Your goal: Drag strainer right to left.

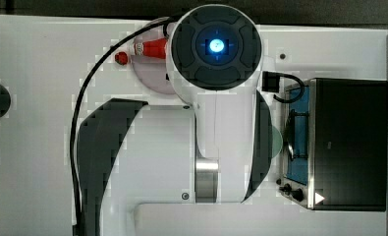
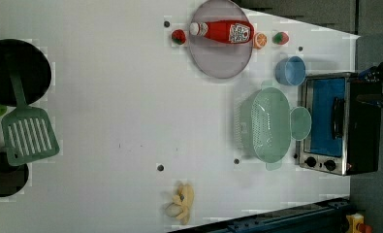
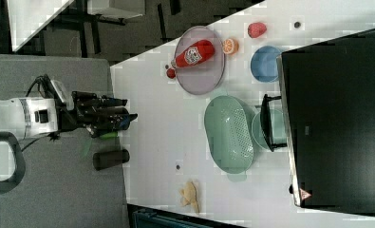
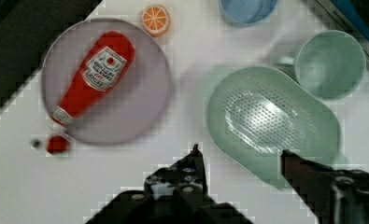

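Note:
The strainer (image 2: pixel 265 124) is a pale green oval colander with holes, standing upright on the white table just in front of the toaster oven (image 2: pixel 337 124). It also appears in the right view (image 3: pixel 230 133) and the wrist view (image 4: pixel 271 121). A round green mug (image 2: pixel 300 123) touches its oven side. My gripper (image 4: pixel 240 150) hangs open well above the table, nothing between its fingers, with the strainer's near rim below them. In the right view the gripper (image 3: pixel 126 111) is over the table, well higher than the strainer.
A grey plate (image 2: pixel 220 58) with a ketchup bottle (image 2: pixel 225 31) lies beside the strainer, with a blue bowl (image 2: pixel 290 70) near the oven. A green spatula (image 2: pixel 28 136) and a black pan (image 2: pixel 14 73) sit at the left view's left. A plush banana (image 2: pixel 182 201) lies by the edge.

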